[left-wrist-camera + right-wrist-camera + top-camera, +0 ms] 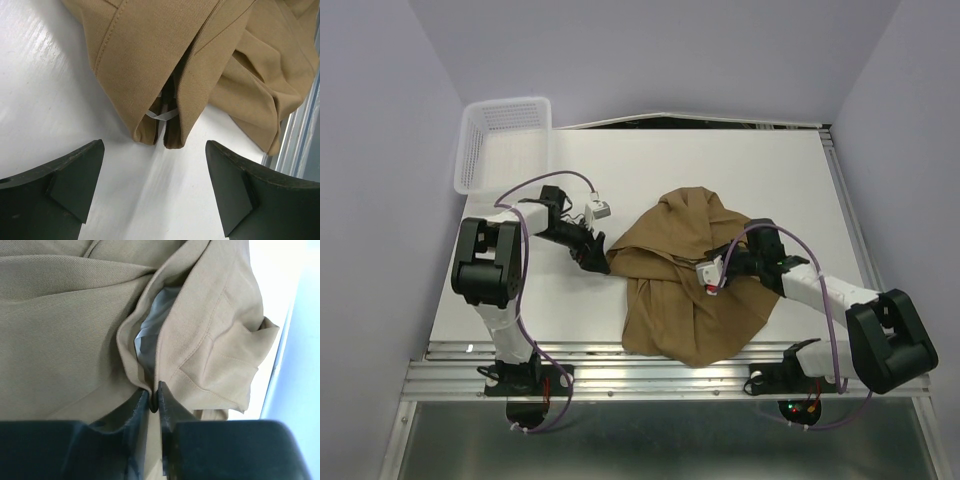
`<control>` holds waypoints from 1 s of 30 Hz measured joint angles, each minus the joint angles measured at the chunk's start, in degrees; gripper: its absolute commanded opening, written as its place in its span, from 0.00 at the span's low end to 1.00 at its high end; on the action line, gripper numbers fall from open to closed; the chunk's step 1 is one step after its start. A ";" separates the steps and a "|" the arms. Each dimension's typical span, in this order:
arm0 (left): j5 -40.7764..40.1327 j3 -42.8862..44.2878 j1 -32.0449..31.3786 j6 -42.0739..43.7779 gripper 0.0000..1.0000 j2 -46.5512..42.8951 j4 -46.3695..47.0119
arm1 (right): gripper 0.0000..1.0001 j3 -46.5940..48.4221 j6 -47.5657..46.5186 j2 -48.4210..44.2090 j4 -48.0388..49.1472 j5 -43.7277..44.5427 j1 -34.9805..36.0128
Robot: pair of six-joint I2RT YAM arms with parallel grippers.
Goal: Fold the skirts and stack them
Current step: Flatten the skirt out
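One tan skirt (680,275) lies crumpled on the white table, right of centre. My left gripper (592,258) is open and empty, just off the skirt's left edge; in the left wrist view (155,165) a folded corner of the skirt (165,75) with a white hanger loop lies a little beyond the fingertips, not touching them. My right gripper (713,268) rests on the skirt's middle and is shut on a fold of the skirt; the right wrist view (154,399) shows the cloth (65,325) pinched at the fingertips, pale lining visible in the opening above.
A white mesh basket (503,143) stands at the table's back left corner. The table's metal rail (620,365) runs along the near edge, just below the skirt's hem. Purple walls close in on both sides.
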 measured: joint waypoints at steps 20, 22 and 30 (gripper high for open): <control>-1.68 1.07 -6.14 6.58 0.77 0.59 1.22 | 0.01 16.39 23.74 4.33 0.63 4.98 0.11; -0.70 1.86 -6.45 6.51 0.54 1.97 1.62 | 0.01 19.19 27.63 5.46 0.61 6.73 0.11; -2.08 5.20 -4.13 1.27 0.00 3.43 2.14 | 0.01 32.22 42.32 9.68 -0.26 14.34 -0.42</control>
